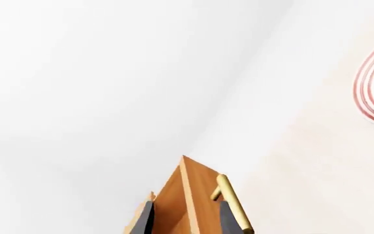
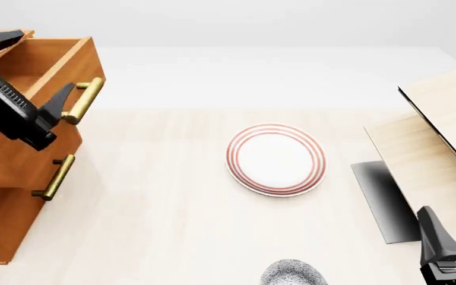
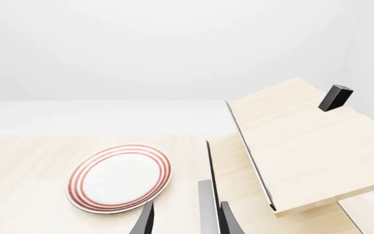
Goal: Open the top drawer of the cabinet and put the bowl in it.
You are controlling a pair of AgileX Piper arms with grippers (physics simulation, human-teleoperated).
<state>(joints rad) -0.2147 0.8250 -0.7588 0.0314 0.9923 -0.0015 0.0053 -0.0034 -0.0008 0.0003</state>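
One cabinet (image 2: 14,196) stands at the left edge of the tabletop (image 2: 157,225), with three drawers by its build; two brass handles show, and the lowest front is partly cut off by the frame. The top drawer (image 2: 50,62) is pulled out towards the middle of the tabletop, its plain wood inside open to view. Its handle (image 2: 85,100) lies beside the fingers of the left end effector (image 2: 63,107), and in the left wrist view the dark fingers (image 1: 228,219) straddle the drawer front beside the brass bar; whether they press on it I cannot tell.

One bowl (image 2: 293,274), white with dense grey-black speckles, sits at the near edge of the tabletop, partly cut off by the frame, well apart from the cabinet. One plate (image 2: 276,158) with red rings lies flat in the middle, between bowl and far edge. Two pale boards (image 2: 442,148) lean at the right, one over the other, above a dark grey slab (image 2: 382,202).

The right end effector (image 2: 450,243) hangs at the lower right corner, its fingers apart and holding nothing, near the boards. Bare tabletop lies between cabinet and plate, and between bowl and cabinet
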